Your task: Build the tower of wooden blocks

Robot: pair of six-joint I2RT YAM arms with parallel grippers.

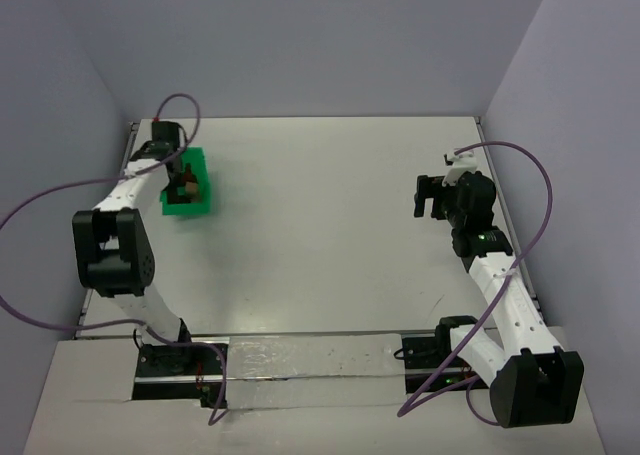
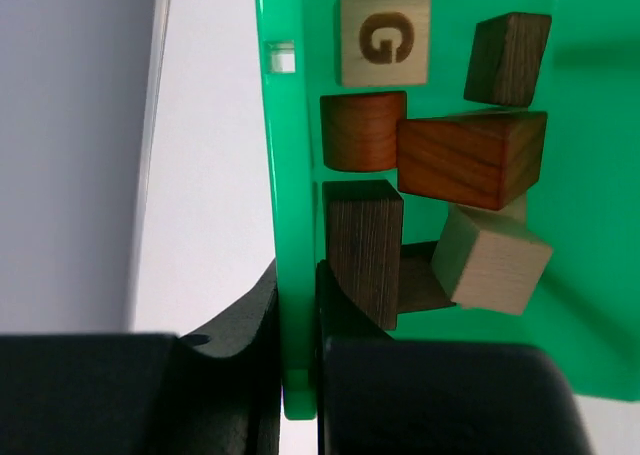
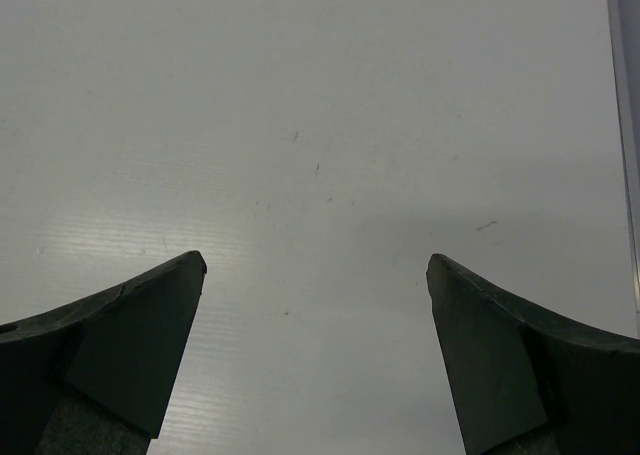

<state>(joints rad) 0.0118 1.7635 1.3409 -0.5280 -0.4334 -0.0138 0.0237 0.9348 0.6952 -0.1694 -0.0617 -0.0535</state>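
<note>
Several small wooden blocks (image 1: pixel 186 183) lie jumbled in a green bin (image 1: pixel 200 160) at the table's far left. The left wrist view shows a tan block marked G (image 2: pixel 385 37), a dark brown block (image 2: pixel 507 59), a reddish rounded block (image 2: pixel 362 130), a reddish wedge (image 2: pixel 470 158) lying across others, a dark cuboid (image 2: pixel 362 245) and a tan cube (image 2: pixel 490 260). My left gripper (image 2: pixel 298 270) is shut on the bin's rim (image 2: pixel 288 125), one finger outside and one inside. My right gripper (image 1: pixel 428 197) hangs open over bare table at the right, nothing between its fingers (image 3: pixel 150 315).
Grey walls close in the table at the back and both sides; the bin sits near the left wall. A raised table edge (image 3: pixel 625 125) runs along the right of the right wrist view. Purple cables (image 1: pixel 530 175) loop off both arms.
</note>
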